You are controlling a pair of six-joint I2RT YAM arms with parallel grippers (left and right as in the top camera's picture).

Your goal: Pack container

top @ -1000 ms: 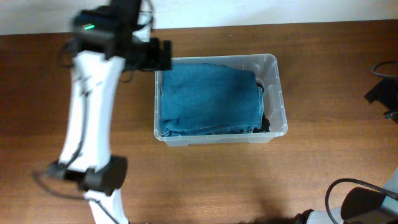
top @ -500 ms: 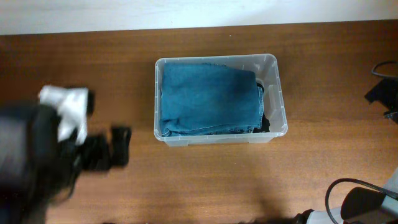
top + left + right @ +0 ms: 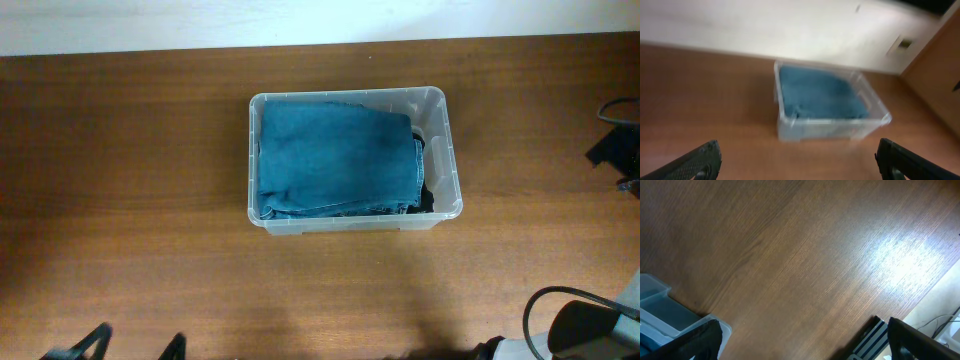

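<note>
The container (image 3: 444, 150) is a clear plastic bin at the middle of the table, holding folded blue jeans (image 3: 335, 160) that fill most of it. It also shows in the left wrist view (image 3: 875, 122), blurred, well ahead of my left gripper (image 3: 800, 167). That gripper is open and empty, its fingers wide apart high over bare wood. In the overhead view only its fingertips (image 3: 130, 348) show, at the front left edge. My right gripper (image 3: 805, 345) is open and empty, with a corner of the container (image 3: 660, 305) at its left.
The wooden table (image 3: 120, 200) runs to a white wall at the back. A dark arm part (image 3: 615, 150) sits at the right edge and a black cable and base (image 3: 575, 320) at the front right. A striped object (image 3: 870, 340) lies by the table edge.
My left arm has swung away from the container's back left corner, to the front left edge, and is nearly out of the overhead view. The container and jeans have not moved.
</note>
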